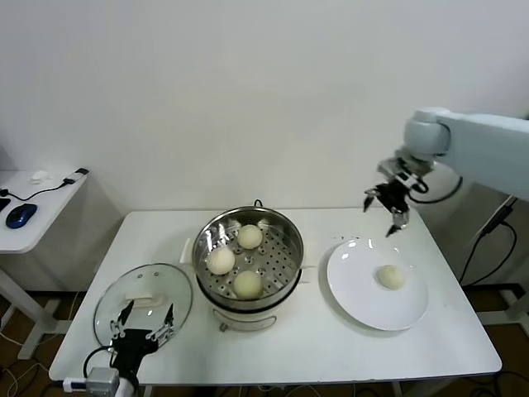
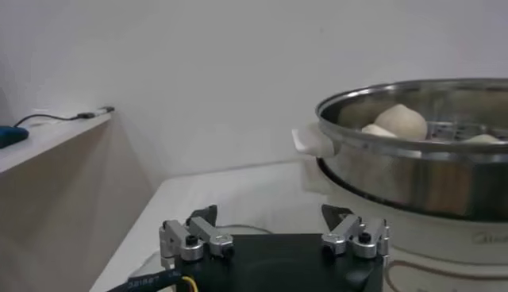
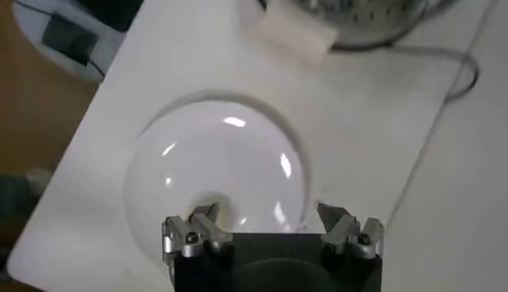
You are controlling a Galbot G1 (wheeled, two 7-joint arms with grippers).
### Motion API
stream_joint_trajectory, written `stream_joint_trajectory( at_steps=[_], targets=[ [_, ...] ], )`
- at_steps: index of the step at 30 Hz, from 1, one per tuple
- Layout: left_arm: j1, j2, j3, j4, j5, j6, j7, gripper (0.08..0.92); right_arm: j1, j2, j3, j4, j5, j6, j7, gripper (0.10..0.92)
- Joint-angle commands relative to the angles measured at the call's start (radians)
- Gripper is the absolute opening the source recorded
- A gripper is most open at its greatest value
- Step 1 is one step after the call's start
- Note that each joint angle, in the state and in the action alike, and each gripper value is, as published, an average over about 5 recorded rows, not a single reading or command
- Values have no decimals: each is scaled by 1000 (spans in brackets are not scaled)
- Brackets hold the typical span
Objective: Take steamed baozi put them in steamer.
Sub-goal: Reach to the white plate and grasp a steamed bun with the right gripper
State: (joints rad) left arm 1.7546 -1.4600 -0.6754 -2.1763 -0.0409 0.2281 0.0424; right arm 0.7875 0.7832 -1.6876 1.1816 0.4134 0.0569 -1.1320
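- Three smooth cream baozi (image 1: 235, 260) lie in the shiny steamer (image 1: 285, 265); a fourth sits on the plate (image 1: 355, 298).
- Right gripper (image 1: 385, 207) hangs above the plate, fingers apart, empty.
- Left gripper (image 1: 142, 324) rests low over the lid (image 1: 116, 298), fingers apart.

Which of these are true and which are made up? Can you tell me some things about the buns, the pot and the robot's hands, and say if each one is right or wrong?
1. Three baozi sit inside the steamer. True.
2. The white plate has two baozi on it. False: only one baozi lies on the plate.
3. The glass lid is on top of the steamer. False: it lies flat on the table, on the robot's left of the steamer, which is uncovered.
4. The right gripper is open and holds nothing, above the far edge of the plate. True.
5. The left gripper is holding a baozi. False: it is open and holds nothing, by the lid at the table's near edge.
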Motion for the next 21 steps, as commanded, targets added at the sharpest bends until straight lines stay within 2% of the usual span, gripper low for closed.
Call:
stream_joint_trajectory(
  at_steps=[1, 8, 21],
  targets=[
    [1, -4, -1, -9, 1, 4, 1, 823, -354, -156, 217, -92, -116, -135, 48, 823],
    [6, -10, -1, -2, 8, 3, 1, 823, -479, -113, 319, -155, -199, -159, 88, 823],
    [10, -10, -3, 8, 5, -3, 0, 823, -583, -23, 407, -234, -225, -183, 137, 823]
  ],
)
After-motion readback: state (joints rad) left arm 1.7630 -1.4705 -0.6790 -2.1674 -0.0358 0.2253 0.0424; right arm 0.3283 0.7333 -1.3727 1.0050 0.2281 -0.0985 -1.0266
